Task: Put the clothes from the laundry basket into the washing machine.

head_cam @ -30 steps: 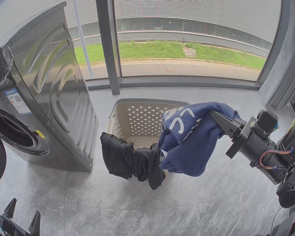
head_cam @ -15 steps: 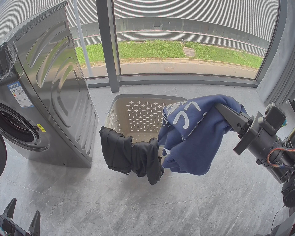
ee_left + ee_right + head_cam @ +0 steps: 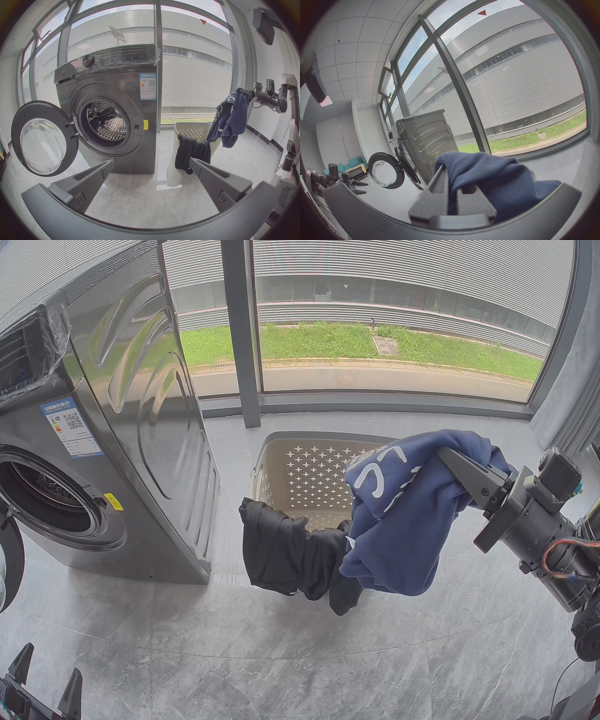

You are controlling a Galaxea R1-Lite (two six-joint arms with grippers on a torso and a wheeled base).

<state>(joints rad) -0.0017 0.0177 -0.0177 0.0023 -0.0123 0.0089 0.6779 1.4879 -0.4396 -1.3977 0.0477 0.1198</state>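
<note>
Right gripper (image 3: 445, 457) sits at the right edge of the head view, about halfway up, with its fingers pinched shut on a bunch of blue sweatshirt (image 3: 400, 521). The sweatshirt hangs clear of the floor (image 3: 312, 665), white lettering showing on its upper left fold, and its bulk droops in front of the right side of the basket (image 3: 312, 471). In the head view its lower left edge overlaps a black garment (image 3: 287, 555); I can't tell whether the two touch.

The black garment is slung over the basket's near rim. Part of it is inside and the rest hangs down the outside toward the floor. The basket is pale plastic with star-shaped holes and stands at centre frame, just right of the washer (image 3: 144, 427) and in front of the window (image 3: 400, 321).

The washer fills the upper left of the head view. Its round door (image 3: 43, 145) is swung wide open and the steel drum (image 3: 106, 123) is exposed.

Left gripper (image 3: 49, 671) is low in the bottom left corner of the head view. Its fingers are spread apart with nothing between them, and it is well away from the basket and both pieces of clothing.
</note>
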